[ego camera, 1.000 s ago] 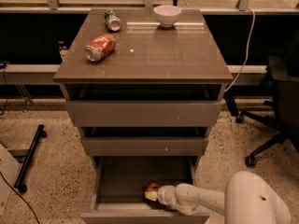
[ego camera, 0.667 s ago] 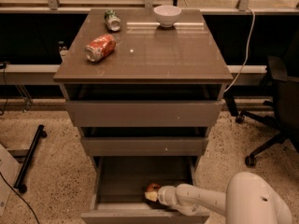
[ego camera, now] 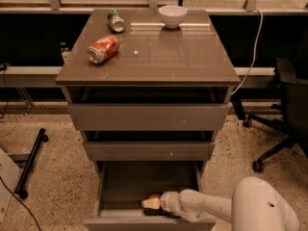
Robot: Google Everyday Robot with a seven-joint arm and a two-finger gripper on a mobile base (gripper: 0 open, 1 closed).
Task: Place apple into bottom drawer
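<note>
on the worktop a crushed soda can lies on its side at the left, with a white bowl further back; neither bears on the move. below, the bottom drawer stands pulled out, its floor showing at the left. near the drawer's front, about mid-width, the apple shows as a small red patch low inside the box, touching or just behind the tip of the tool. the tool reaches in from the right on the white arm, which lies roughly level and points left, so the apple sits at the tool's left end, within the drawer walls. whether the tool is clenched on the apple or has let go, i cannot tell. i judge the apple at or near the drawer floor, so what remains is letting go, if it has not already, and withdrawing rightward and up, clear of the drawer front.
</note>
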